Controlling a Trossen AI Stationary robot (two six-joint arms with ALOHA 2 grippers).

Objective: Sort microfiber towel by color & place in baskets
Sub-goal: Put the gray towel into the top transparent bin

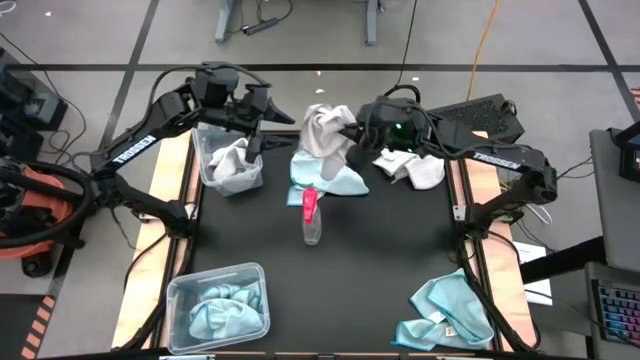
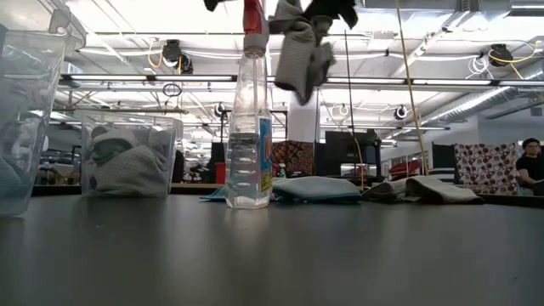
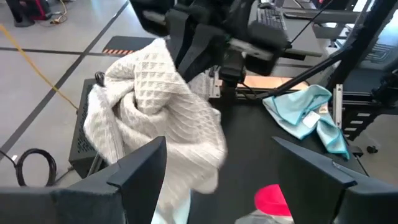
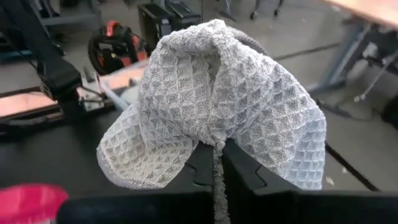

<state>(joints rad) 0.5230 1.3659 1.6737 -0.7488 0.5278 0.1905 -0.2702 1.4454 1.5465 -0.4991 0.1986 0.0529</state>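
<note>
A white waffle-weave towel (image 1: 322, 128) hangs in the air over the table's far middle, held by my right gripper (image 4: 215, 163), which is shut on it. The low view shows the same towel (image 2: 302, 53) high above the table. My left gripper (image 3: 224, 177) is open just left of the towel, above the far-left basket (image 1: 207, 172), which holds white towels (image 1: 232, 158); it touches nothing. The near-left basket (image 1: 180, 292) holds light blue towels (image 1: 225, 308). On the table lie a blue towel (image 1: 335, 180), a white towel (image 1: 412, 168) and another blue towel (image 1: 445, 315). My right gripper pinches a gathered fold of the white towel (image 4: 214, 140) between its two fingers, coming level from the table's right. The cloth bunches beyond the fingertips (image 4: 245, 168), which stay in sight. The towel (image 2: 299, 72) is lifted clear and hangs slack below the fingers.
A clear spray bottle with a pink top (image 1: 312, 215) stands upright at the table's middle, near the blue towel. Bare black table top (image 1: 340, 290) lies between the near-left basket and the near-right blue towel. A person (image 2: 531, 166) sits in the room beyond the table.
</note>
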